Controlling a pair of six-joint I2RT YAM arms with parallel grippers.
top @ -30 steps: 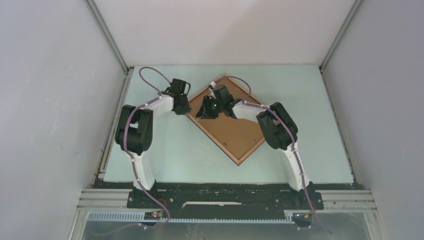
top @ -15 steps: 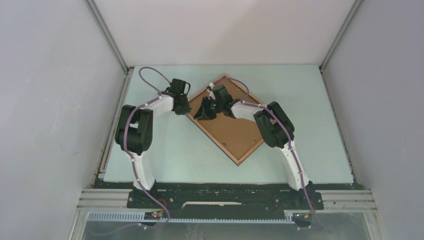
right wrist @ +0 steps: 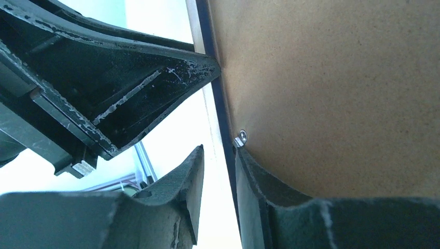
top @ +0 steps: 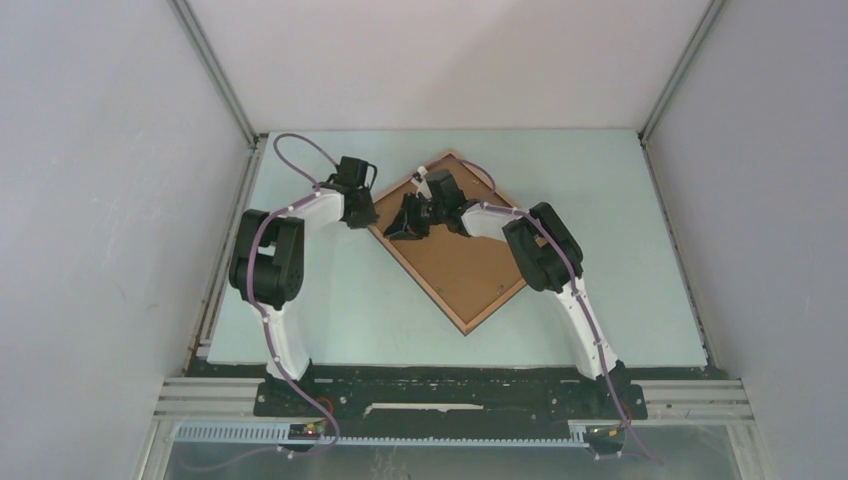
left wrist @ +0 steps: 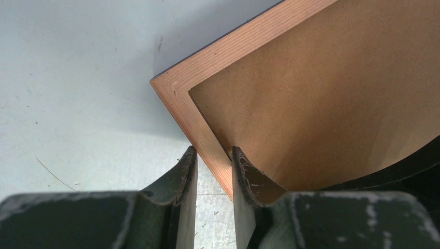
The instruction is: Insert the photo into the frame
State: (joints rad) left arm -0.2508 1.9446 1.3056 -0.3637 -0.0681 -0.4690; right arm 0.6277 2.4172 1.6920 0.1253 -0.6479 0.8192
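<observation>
The pale table [top: 330,300] carries the frame [left wrist: 200,129], which lies turned like a diamond towards the far middle. Its light wood face is up, and the plain brown backing board [top: 465,270] sits inside its rim. The photo shows in no view, since the board covers whatever lies in the frame. I judge the work in hand to be on the back of the frame rather than on the print itself.

Both arms reach in to the frame's left corner. The left gripper [left wrist: 214,155] is clamped on the wooden rail just below that corner, one finger outside the rim and the other inside against the board's edge. That hold anchors the frame so it cannot slide while the other arm works.

The right gripper [right wrist: 219,150] straddles the same rail. Its inner finger lies on the board right beside a small metal tab [right wrist: 240,138], the likely reason it is placed there. The glare in that close view leaves it unclear whether its jaws actually press the rail.
</observation>
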